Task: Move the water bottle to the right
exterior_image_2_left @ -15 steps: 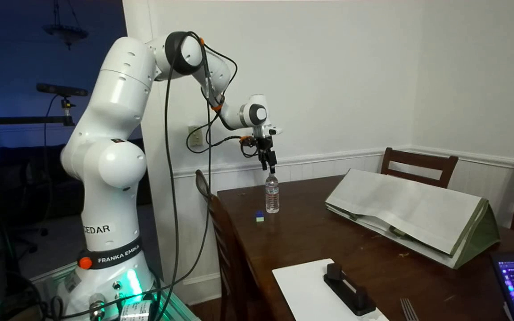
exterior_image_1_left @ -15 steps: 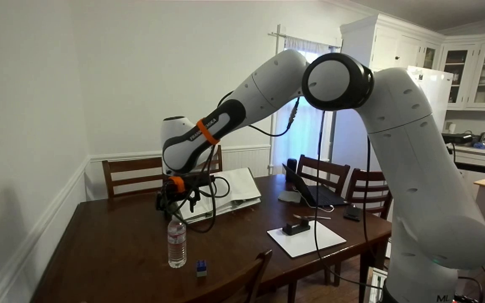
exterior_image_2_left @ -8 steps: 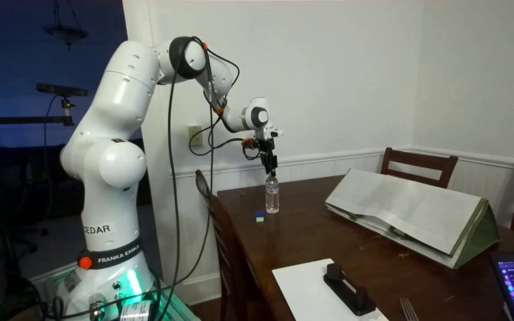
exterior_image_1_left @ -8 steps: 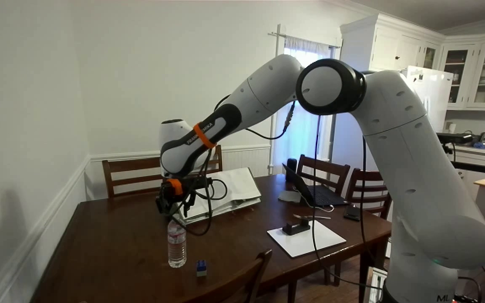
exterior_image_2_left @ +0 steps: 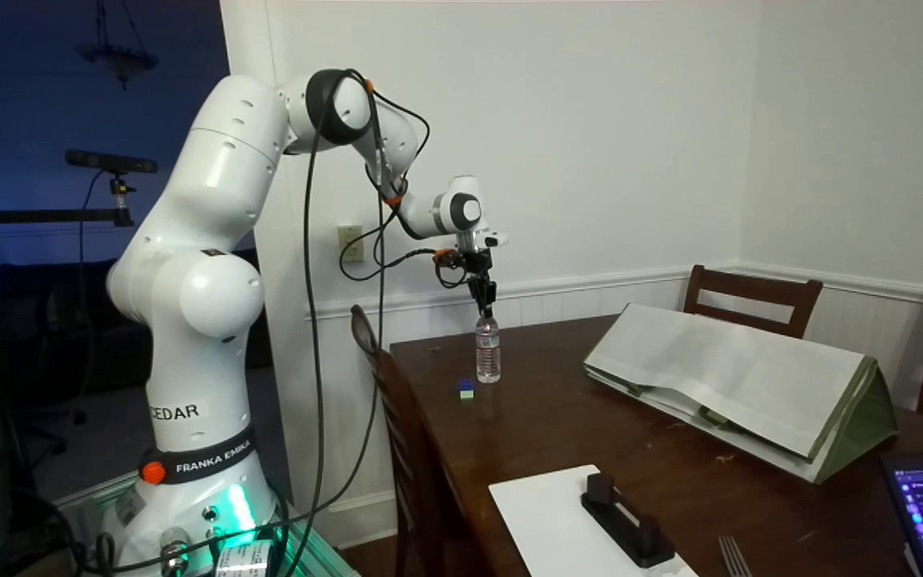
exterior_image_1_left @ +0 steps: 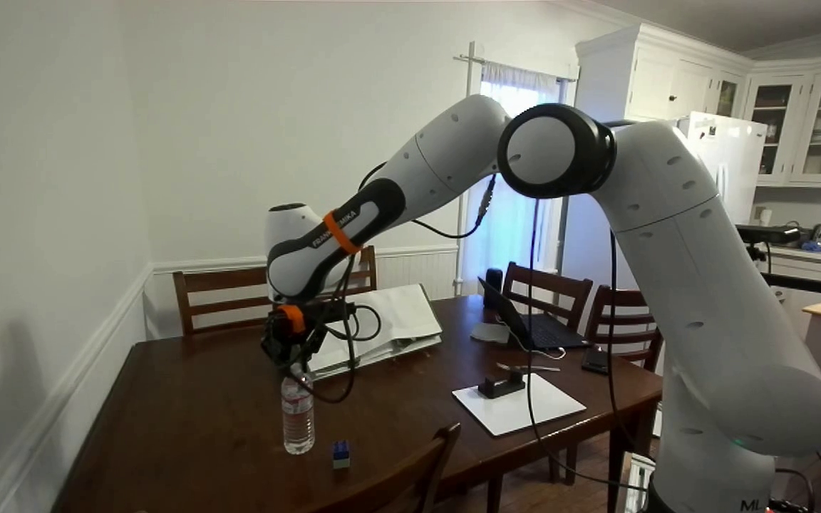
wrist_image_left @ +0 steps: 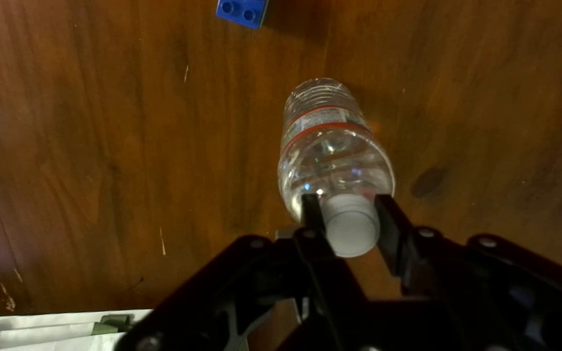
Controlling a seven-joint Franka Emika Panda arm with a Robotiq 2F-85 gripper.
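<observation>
I find the gripper (wrist_image_left: 348,207) closed in on the cap (wrist_image_left: 352,233) of the bottle (wrist_image_left: 334,161). Its two fingers (wrist_image_left: 313,214) stand one on each side, and in the wrist view both appear to bear against the cap, the gap between them fully taken up by it. I record this as a hold on the cap.

The arm (exterior_image_2_left: 225,180) rises from its base (exterior_image_2_left: 197,481), bends over at a high elbow (exterior_image_1_left: 549,149) and slopes down to the gripper, which points downward in both exterior views.

The bottle stands upright directly below the gripper, cap between the fingers, body and red-edged label (wrist_image_left: 327,119) beneath their tips. Its foot appears to rest on the table (exterior_image_1_left: 189,420).

Also noted: a small blue-topped block (exterior_image_1_left: 341,454) on the table, near the bottle and clear of it. White sheets (exterior_image_2_left: 726,369) sit farther off, their edge showing at the lower left of my wrist view.
</observation>
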